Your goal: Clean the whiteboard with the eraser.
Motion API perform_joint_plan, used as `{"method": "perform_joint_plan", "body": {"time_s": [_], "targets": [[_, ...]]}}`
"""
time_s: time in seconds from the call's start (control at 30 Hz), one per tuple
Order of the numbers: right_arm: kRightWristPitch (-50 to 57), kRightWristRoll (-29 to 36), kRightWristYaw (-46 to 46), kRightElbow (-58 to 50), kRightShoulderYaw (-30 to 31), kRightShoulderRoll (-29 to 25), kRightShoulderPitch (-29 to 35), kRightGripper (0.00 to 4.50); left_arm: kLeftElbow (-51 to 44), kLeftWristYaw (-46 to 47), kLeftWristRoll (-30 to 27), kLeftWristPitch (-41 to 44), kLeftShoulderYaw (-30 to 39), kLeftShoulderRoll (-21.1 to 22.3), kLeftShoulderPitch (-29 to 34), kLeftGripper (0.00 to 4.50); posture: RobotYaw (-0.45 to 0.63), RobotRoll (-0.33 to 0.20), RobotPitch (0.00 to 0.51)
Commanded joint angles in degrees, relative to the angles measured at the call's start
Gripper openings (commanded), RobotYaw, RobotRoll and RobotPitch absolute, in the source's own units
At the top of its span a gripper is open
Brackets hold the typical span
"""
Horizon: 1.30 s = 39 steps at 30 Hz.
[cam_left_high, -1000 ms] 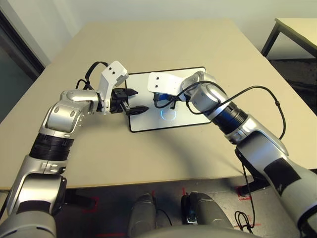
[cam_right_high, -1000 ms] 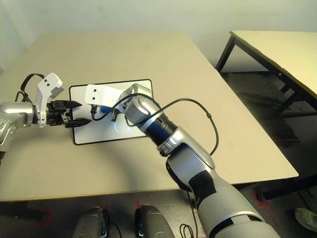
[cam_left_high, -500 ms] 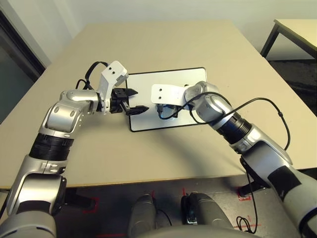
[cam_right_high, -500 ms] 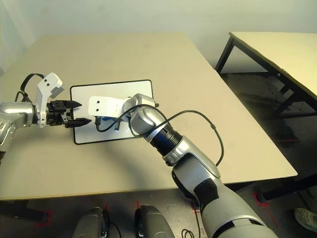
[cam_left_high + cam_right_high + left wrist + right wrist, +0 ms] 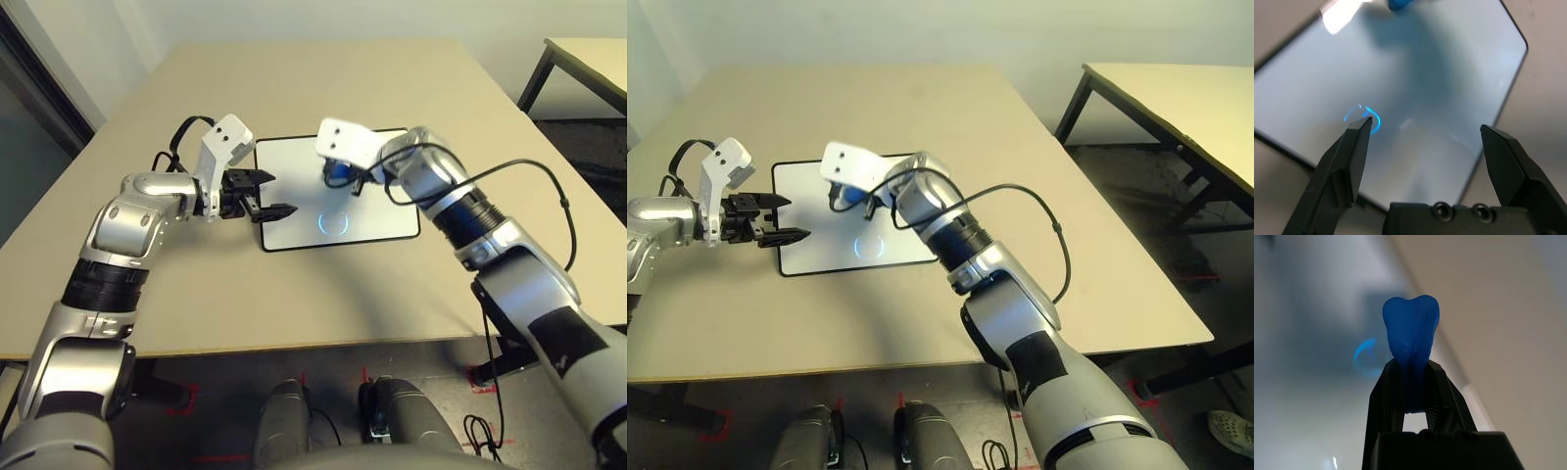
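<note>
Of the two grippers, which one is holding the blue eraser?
The right gripper: its fingers pinch the blue eraser; the left gripper stands open and empty.

Right end effector [image 5: 356,188] above the black-framed whiteboard [image 5: 299,201] on the table [image 5: 196,304]

Whiteboard [image 5: 294,211] — partly hidden by arms [image 5: 456,206].

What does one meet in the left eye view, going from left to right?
The left arm, the left gripper, the whiteboard, the right arm, the other table.
</note>
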Motion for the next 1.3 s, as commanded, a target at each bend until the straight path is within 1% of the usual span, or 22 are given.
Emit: {"method": "perform_joint_plan", "body": {"time_s": [0.03,0.17,0.23,0.37,0.5,0.7,0.8,0.93,1.17,1.3], "targets": [[1.0,4.0,-6.4,0.3,-8.3,-0.3,-3.0,0.55,3.9,6.3,0.4,-8.1,5.2,-3.6,-3.1,4.50,-0.03,0.000,0.060],[2.1,6.4,-11.7,-1.4,-14.0,-1.7,-2.5,0.55,7.4,12.9,0.2,-17.2,10.4,-7.6,-5.7,4.50,-0.03,0.000,0.057],[2.6,7.2,-13.5,-2.2,-15.3,-2.5,-1.6,0.55,8.5,15.2,0.3,-20.1,12.1,-8.7,-6.2,4.50,-0.03,0.000,0.058],[4.8,7.9,-17.6,-3.5,-19.4,-7.1,3.5,0.55,11.0,22.7,0.5,-26.4,17.0,-9.8,-6.0,4.50,-0.04,0.000,0.058],[6.7,8.9,-20.1,-5.2,-21.6,-10.0,7.8,0.55,12.3,26.5,0.3,-28.6,19.6,-9.7,-4.2,4.50,-0.04,0.000,0.064],[8.8,9.7,-23.1,-6.8,-23.9,-13.7,14.4,0.55,10.9,29.2,0.1,-29.1,21.4,-9.1,-0.4,4.50,-0.04,0.000,0.071],[12.1,10.4,-23.4,-9.1,-23.6,-13.3,18.2,0.55,12.0,31.6,0.5,-29.8,23.0,-8.7,1.9,4.50,-0.04,0.000,0.078],[15.2,11.9,-24.3,-11.4,-23.5,-11.4,21.7,0.55,14.7,35.9,1.1,-33.5,25.9,-8.5,4.1,4.50,-0.03,0.000,0.083],[16.4,12.6,-25.6,-9.4,-22.4,-10.4,24.3,0.55,23.0,40.2,1.0,-38.6,29.6,-7.7,6.2,4.50,-0.02,0.000,0.088],[15.1,13.4,-26.5,-7.5,-22.8,-9.6,25.2,0.55,26.4,40.6,0.7,-39.7,30.1,-8.4,7.5,4.50,-0.02,0.000,0.089]]}}
